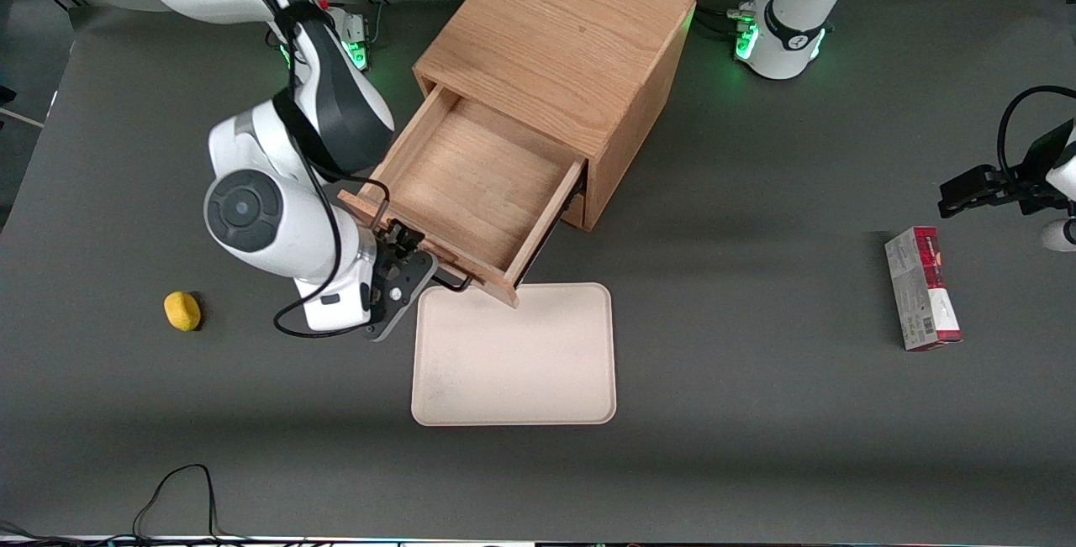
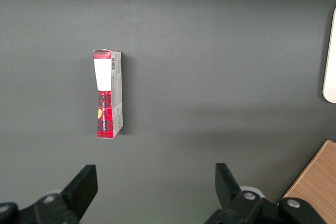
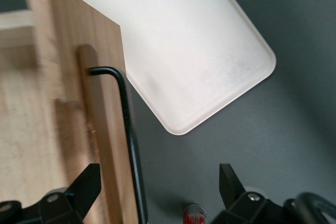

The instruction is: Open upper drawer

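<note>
Upper drawer [image 1: 471, 186] pulled well out of the oak cabinet [image 1: 563, 43] — its front above the beige tray's [image 1: 514, 358] edge. Gripper [image 3: 157, 182] at the drawer's black wire handle [image 3: 128, 140], fingers [image 3: 84, 184] spread wide — handle between them, not clamped.

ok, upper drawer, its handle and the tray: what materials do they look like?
Upper drawer: light wood, likely oak, visible grain, matte. Handle: thin black bent rod, probably coated metal, slight sheen. Tray: smooth cream, rounded corners and a raised rim, looks like moulded plastic, faintly scuffed. The tool sits at the handle with its fingers open on either side of it.
</note>
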`<state>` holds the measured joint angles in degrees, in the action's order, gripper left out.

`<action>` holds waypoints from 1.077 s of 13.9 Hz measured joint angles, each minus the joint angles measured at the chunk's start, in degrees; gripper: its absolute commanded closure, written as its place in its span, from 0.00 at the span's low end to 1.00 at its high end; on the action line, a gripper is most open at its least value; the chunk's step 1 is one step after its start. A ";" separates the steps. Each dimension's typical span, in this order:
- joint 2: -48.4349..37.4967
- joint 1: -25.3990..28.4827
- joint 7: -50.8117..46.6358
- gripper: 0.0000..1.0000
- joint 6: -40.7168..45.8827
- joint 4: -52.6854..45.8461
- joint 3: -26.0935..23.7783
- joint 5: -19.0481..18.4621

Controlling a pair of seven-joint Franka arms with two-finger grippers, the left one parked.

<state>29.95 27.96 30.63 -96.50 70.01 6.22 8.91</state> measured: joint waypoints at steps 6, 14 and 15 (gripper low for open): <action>-6.28 -0.57 -14.24 0.00 5.79 -3.96 4.14 -0.03; -12.09 -1.00 -24.16 0.00 10.98 -1.79 18.46 -0.09; -12.50 -1.24 -24.24 0.00 10.96 -1.13 19.45 -0.09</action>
<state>17.45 26.73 6.38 -85.54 68.88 25.67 8.81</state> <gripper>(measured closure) 0.000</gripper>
